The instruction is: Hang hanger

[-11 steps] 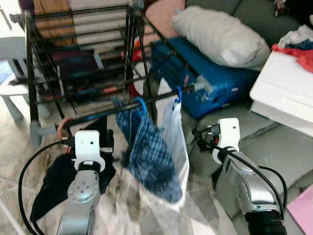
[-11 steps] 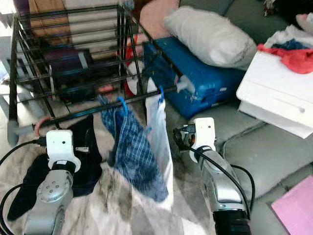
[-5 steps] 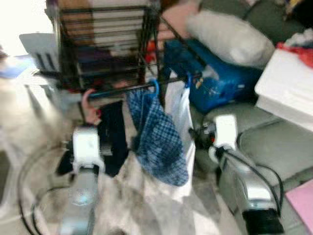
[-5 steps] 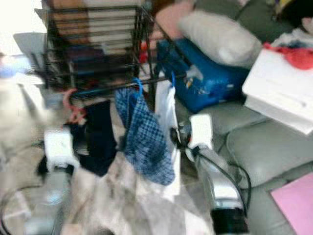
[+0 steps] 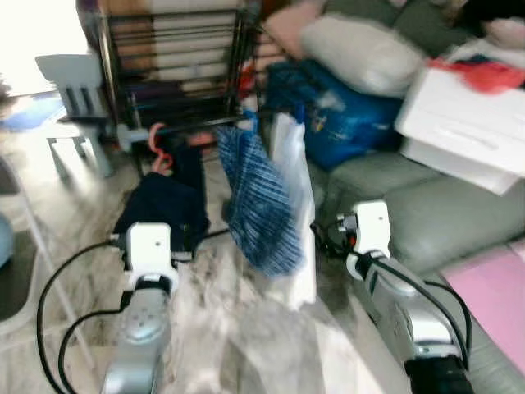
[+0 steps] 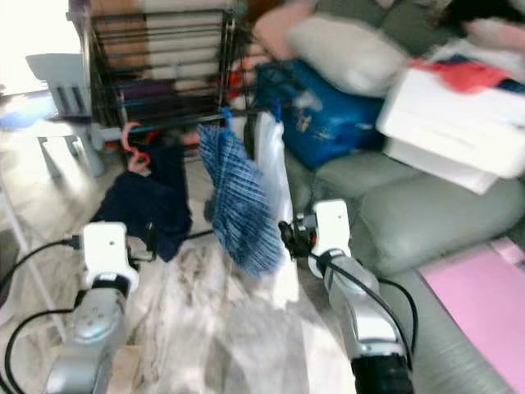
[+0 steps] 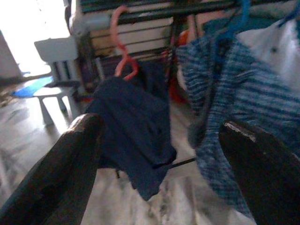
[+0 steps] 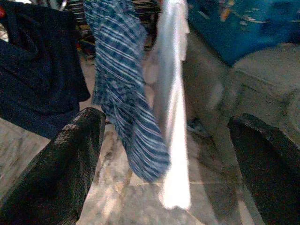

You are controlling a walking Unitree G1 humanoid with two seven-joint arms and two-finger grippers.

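hanger [image 7: 123, 44] pink, on rack [image 5: 176, 74]; both tools released; no legible writing.

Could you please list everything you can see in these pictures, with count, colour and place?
Rack: one, black, at the back of the floor.
Pink hanger: one, hooked on the rack's front bar.
Navy garment: one, hanging from the pink hanger.
Plaid shirt: one, blue, on a blue hanger beside the navy garment.
White garment: one, hanging next to the plaid shirt.
Suitcase: one, blue, behind the white garment.
Pillow: one, pale, on the suitcase.
Sofa: one, grey-green, on the robot's right.
Box: one, white, on the sofa.
Chair: one, small, grey, left of the rack.
Left gripper: open, empty, facing the navy garment.
Right gripper: open, empty, facing the plaid shirt.
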